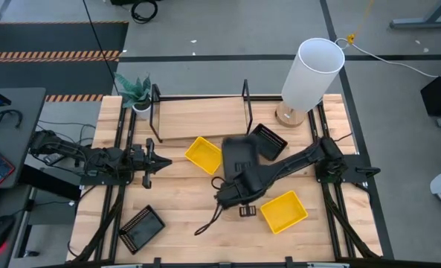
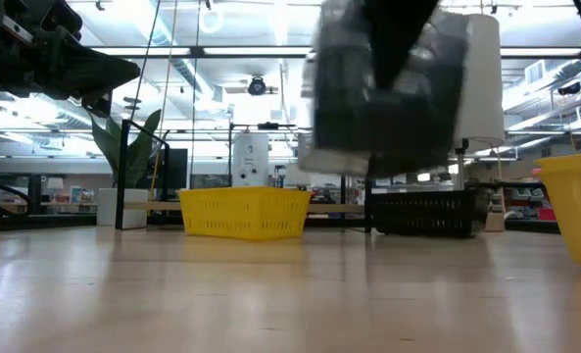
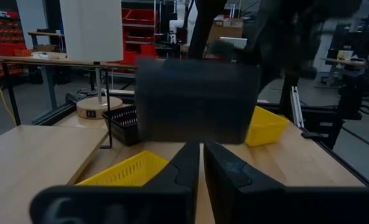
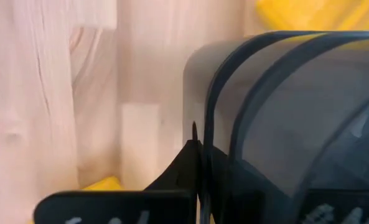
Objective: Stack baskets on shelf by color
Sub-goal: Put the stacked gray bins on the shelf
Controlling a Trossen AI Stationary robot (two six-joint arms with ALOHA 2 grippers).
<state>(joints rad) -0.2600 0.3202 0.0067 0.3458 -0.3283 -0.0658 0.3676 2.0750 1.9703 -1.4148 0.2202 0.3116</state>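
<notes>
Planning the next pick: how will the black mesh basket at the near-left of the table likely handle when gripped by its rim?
The black mesh basket looks thin-walled and openwork, so probably light. Its mesh rim may flex slightly under a pinch. It sits flat and low, so it seems unlikely to tip or roll.

pale wood table (image 1: 183, 216), smooth grey plastic basket (image 1: 240, 158)

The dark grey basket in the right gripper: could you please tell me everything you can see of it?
The grey basket is a solid-walled rectangular tray with rounded corners, plastic by its look, dark and smooth. The right gripper is shut on its rim, one finger outside the wall. In the low view the basket hangs clear above the table, blurred. From above it lies mid-table, between a yellow basket and a black mesh basket, in front of the shelf. Nothing else visibly touches it.
</notes>
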